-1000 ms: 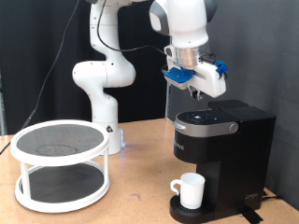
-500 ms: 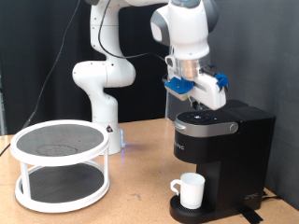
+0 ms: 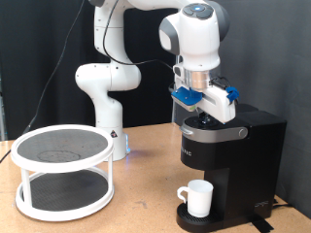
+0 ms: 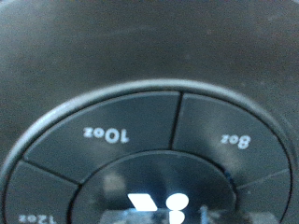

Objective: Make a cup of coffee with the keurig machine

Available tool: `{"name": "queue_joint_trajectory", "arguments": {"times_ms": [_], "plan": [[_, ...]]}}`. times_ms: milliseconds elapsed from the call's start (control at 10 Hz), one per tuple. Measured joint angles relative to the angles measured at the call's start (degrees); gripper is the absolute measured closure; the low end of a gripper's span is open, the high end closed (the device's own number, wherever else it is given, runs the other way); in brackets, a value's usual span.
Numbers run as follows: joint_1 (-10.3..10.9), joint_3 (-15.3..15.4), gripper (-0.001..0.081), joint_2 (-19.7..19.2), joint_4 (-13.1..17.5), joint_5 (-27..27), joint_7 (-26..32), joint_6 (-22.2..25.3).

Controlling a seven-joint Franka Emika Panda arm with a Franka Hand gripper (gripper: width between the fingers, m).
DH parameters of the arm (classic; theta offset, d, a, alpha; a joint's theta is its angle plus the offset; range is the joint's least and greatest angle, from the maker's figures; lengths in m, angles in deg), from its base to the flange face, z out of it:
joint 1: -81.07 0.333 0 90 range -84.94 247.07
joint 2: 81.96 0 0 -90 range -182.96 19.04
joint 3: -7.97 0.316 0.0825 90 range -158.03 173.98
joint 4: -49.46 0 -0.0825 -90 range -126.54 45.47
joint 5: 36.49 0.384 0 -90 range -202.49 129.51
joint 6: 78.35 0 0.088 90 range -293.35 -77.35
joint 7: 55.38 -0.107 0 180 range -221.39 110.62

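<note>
The black keurig machine (image 3: 233, 155) stands at the exterior view's right with its lid down. The small white cup (image 3: 198, 197) sits on its round drip tray, handle towards the exterior view's left. My gripper (image 3: 206, 117) is down at the grey button panel on the machine's top; its fingertips are hidden against the panel. The wrist view is filled by that panel (image 4: 149, 140), very close, with the 10oz button (image 4: 105, 133) and the 8oz button (image 4: 237, 140) legible. No fingers show in the wrist view.
A white two-tier round stand (image 3: 63, 170) with dark mesh shelves stands at the exterior view's left. The arm's white base (image 3: 105, 97) rises behind it. The wooden table runs in front of both.
The gripper has come down, from above the machine to its top button panel. The cup and stand have not moved.
</note>
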Motion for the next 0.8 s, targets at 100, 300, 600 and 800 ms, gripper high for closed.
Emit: {"name": "queue_joint_trajectory", "arguments": {"times_ms": [100,300,600,800], "plan": [[0.00,0.02,0.0806,0.00,0.00,-0.03,0.00,0.00],[0.00,0.03,0.0806,-0.01,0.01,-0.04,-0.01,0.02],[0.01,0.05,0.0806,0.00,0.11,0.92,0.90,0.01],[0.00,0.05,0.0806,0.47,0.22,3.20,3.02,-0.25]]}}
